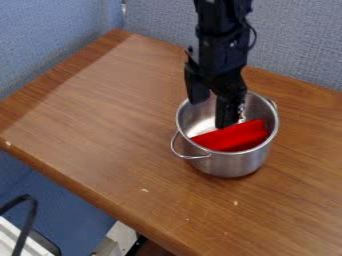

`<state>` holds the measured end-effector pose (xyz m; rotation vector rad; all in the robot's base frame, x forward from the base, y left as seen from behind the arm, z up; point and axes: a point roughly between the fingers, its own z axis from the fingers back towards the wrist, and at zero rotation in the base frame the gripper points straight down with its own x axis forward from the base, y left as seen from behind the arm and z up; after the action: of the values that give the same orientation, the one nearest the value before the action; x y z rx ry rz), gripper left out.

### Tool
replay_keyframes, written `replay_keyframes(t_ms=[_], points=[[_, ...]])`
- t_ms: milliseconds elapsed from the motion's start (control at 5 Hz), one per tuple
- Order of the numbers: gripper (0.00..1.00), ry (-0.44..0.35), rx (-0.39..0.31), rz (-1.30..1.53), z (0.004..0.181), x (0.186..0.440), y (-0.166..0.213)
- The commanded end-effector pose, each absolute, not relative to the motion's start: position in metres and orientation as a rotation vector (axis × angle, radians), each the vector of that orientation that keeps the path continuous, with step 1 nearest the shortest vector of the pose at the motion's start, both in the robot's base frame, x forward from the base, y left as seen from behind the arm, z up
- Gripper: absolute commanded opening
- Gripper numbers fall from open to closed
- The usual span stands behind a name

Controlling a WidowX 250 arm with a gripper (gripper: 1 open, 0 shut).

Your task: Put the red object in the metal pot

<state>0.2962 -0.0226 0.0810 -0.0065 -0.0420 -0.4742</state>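
Note:
The metal pot stands on the wooden table, right of centre, its thin wire handle hanging toward the front left. Inside it lies the red object, resting tilted against the pot's right inner side. My gripper points straight down over the pot's back left rim, with its dark fingers spread open. Nothing is between them, and the fingertips reach down to about rim level. The red object lies free, just right of and below the fingertips.
The wooden table stretches left and forward of the pot, with its front edge running diagonally at the lower left. A blue-grey wall stands behind the table. A dark cable lies on the floor at the lower left.

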Motion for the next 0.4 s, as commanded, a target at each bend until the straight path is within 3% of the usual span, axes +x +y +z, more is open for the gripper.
replay_keyframes(t_ms=[0,200], points=[[1.0,-0.067,0.003,-0.508,0.0802,0.2987,-0.0299],[1.0,-0.062,0.007,-0.526,0.0724,0.2993,-0.0332]])
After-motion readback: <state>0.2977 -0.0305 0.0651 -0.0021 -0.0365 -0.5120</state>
